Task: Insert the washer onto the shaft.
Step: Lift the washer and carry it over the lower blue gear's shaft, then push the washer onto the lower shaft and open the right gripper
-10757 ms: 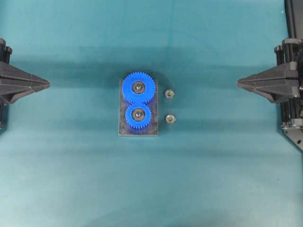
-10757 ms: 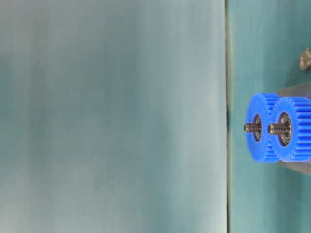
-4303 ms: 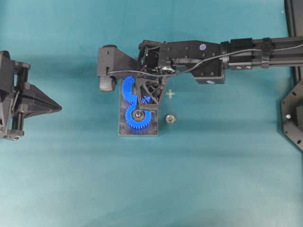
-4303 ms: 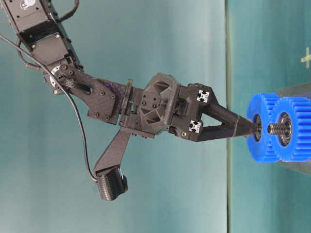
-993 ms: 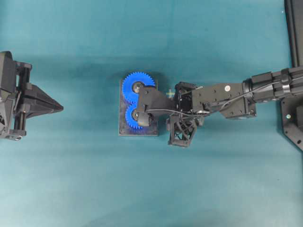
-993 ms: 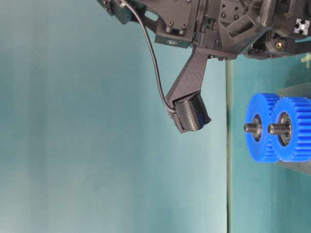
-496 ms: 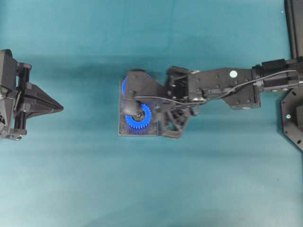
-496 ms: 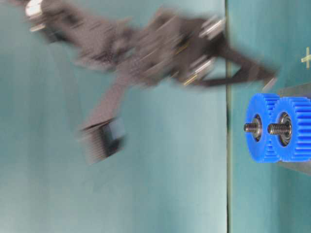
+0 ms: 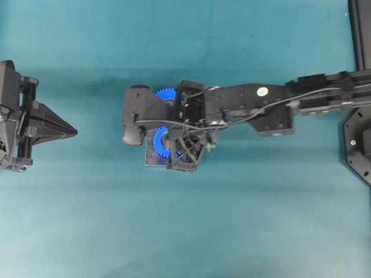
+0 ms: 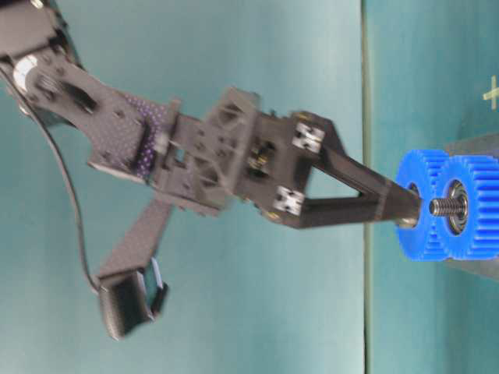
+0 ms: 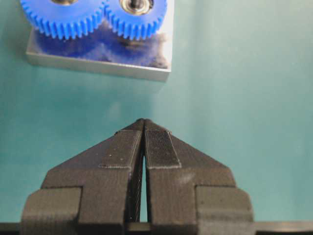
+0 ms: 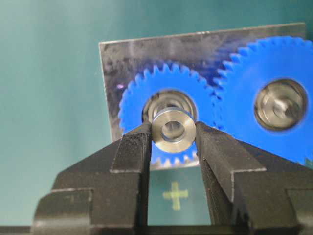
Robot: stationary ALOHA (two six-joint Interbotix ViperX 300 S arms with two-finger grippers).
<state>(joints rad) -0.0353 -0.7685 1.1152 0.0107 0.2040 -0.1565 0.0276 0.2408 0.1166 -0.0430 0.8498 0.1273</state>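
My right gripper (image 12: 172, 133) is shut on the washer (image 12: 172, 130), a thick silver ring pinched between both fingertips. It hangs right over the centre of the smaller blue gear (image 12: 133, 105), covering that gear's shaft in the right wrist view. At table level the fingertips (image 10: 401, 204) sit just above the tip of the near threaded shaft (image 10: 443, 206). From overhead the right gripper (image 9: 177, 147) is above the smaller gear (image 9: 159, 142). My left gripper (image 9: 72, 132) is far off to the left, shut on nothing (image 11: 143, 122).
The larger blue gear (image 12: 279, 105) meshes with the smaller one on a metal plate (image 12: 146, 54). A yellow cross mark (image 12: 174, 194) lies on the teal mat beside the plate. The right arm (image 9: 261, 107) stretches in from the right.
The right gripper has come down from high on the far right and swung left over the smaller gear, carrying the washer. The left arm has moved down.
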